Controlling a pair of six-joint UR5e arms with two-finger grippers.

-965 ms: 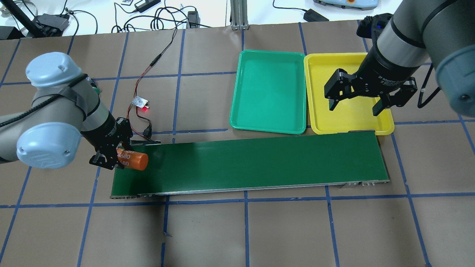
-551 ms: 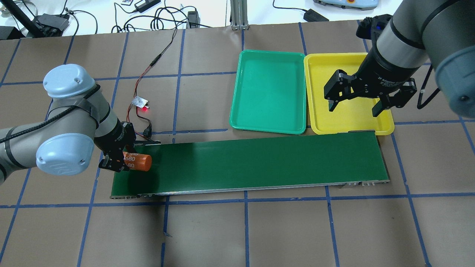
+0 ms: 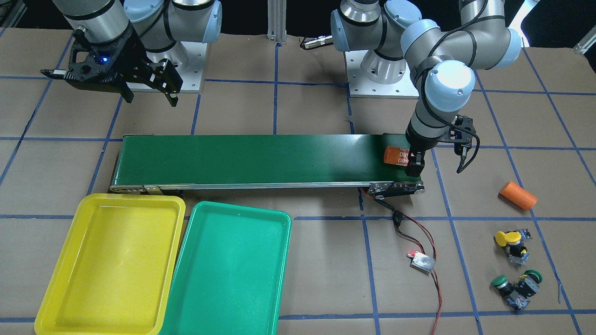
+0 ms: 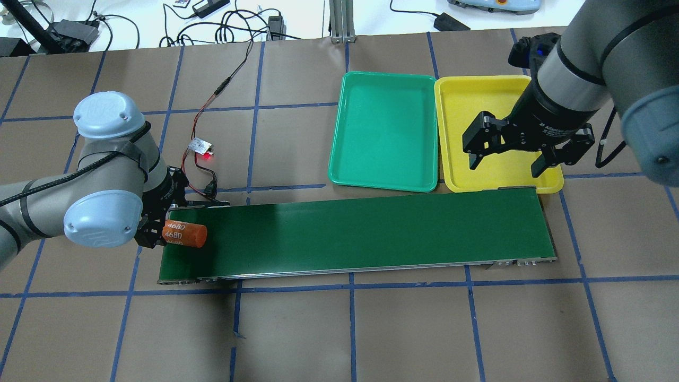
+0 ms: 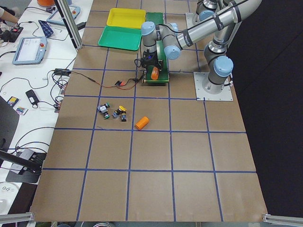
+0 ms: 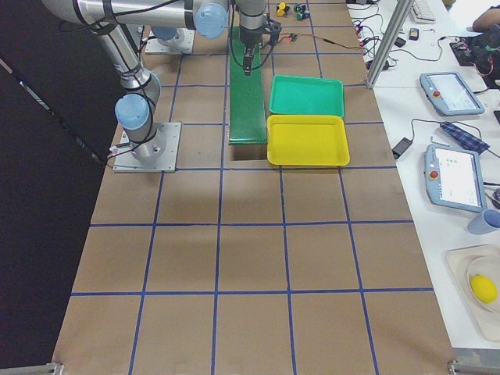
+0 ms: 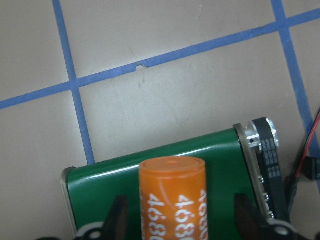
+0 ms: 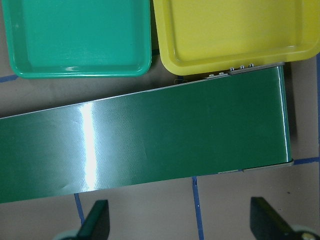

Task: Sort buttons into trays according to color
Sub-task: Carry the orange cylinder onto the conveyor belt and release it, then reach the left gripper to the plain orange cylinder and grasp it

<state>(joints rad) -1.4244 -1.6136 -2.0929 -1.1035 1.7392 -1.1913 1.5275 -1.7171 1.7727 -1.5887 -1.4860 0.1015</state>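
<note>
Several buttons with yellow (image 3: 507,238) and green (image 3: 499,281) caps lie on the paper beyond the belt's end on my left arm's side, also visible as buttons (image 5: 112,111) in the exterior left view. The yellow tray (image 4: 460,106) and green tray (image 4: 384,132) sit side by side with nothing in them. My left gripper (image 7: 181,220) is open, its fingers (image 7: 119,220) apart from an orange cylinder (image 4: 183,234) lying on the belt's end. My right gripper (image 4: 505,165) hangs open with nothing between its fingers, high above the belt by the yellow tray.
The long dark-green conveyor belt (image 4: 360,236) runs across the middle. A second orange cylinder (image 3: 518,195) lies on the paper near the buttons. A red-and-black wire with a small lit board (image 4: 201,146) runs to the belt's left end.
My left gripper has opened and the orange cylinder, held before, now lies level on the belt. The right gripper has drifted slightly toward the belt.
</note>
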